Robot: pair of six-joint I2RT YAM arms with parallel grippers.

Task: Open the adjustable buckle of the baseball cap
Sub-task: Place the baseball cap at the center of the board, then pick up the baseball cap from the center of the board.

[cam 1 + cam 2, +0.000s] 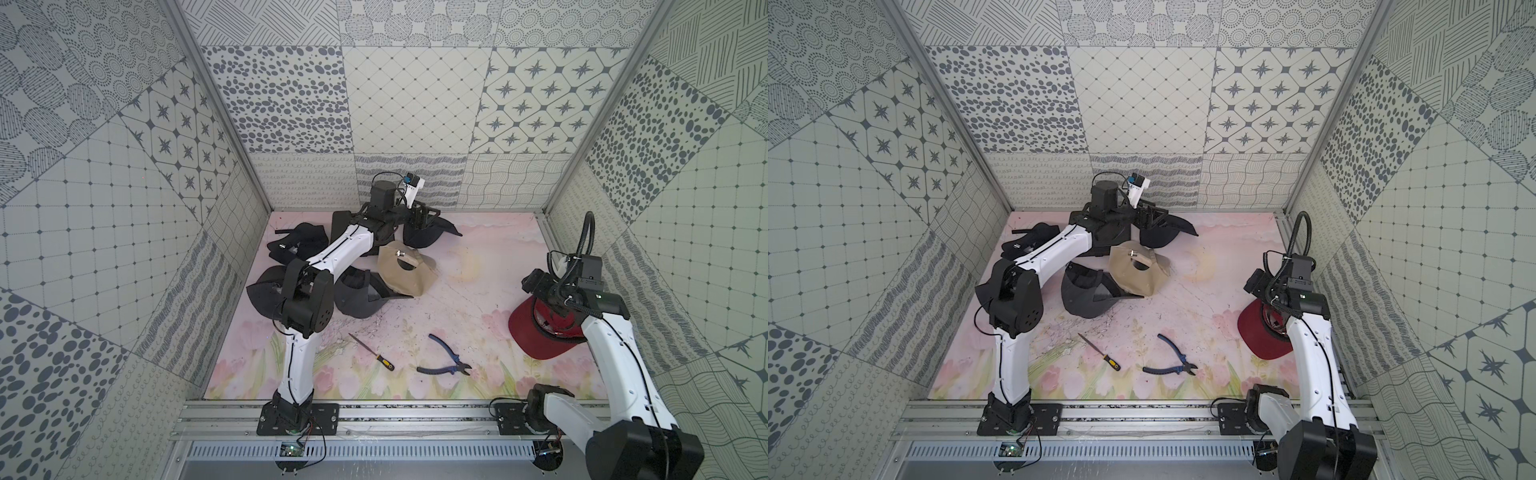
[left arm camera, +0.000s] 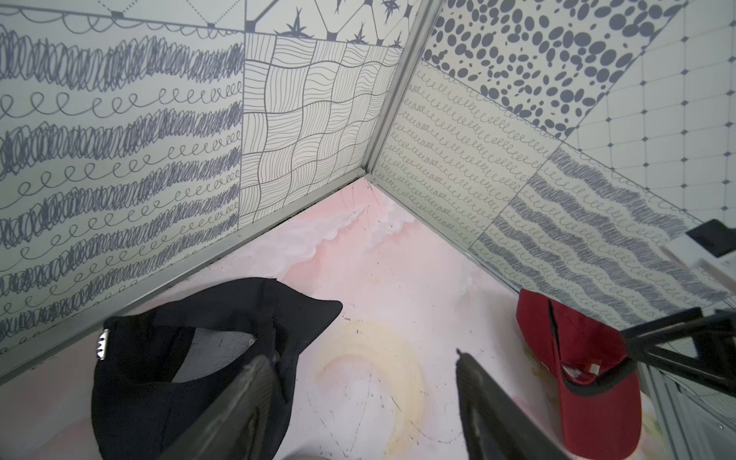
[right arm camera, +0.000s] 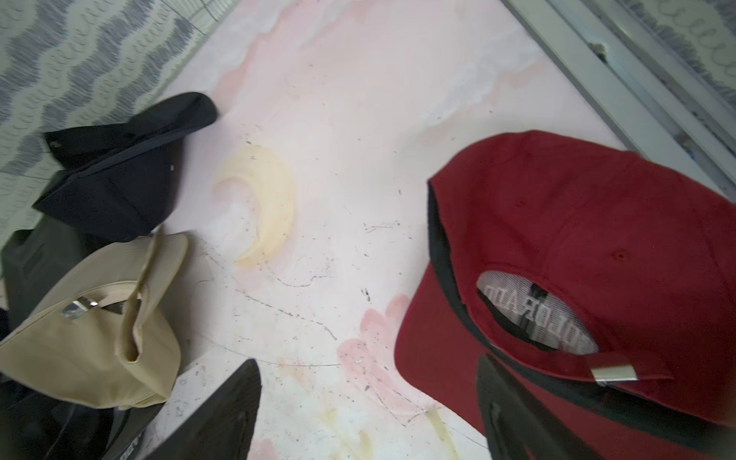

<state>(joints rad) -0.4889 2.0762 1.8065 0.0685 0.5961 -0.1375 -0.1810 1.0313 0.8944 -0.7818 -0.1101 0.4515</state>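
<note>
Robot lab test cell: patterned wall panels (image 1: pixel 415 104), aluminium corner post (image 1: pixel 220 104), floral printed mat (image 1: pixel 478 257), left arm (image 1: pixel 297 361) and right arm (image 1: pixel 611 345) bolted to slotted rail (image 1: pixel 415 419).

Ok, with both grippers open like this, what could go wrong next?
The right gripper hangs beside the red cap, one finger near its metal buckle but not around it; closing here may pinch only fabric. The left gripper is held well above the table, clear of the black cap, so swinging away shouldn't snag or drag it.
</note>
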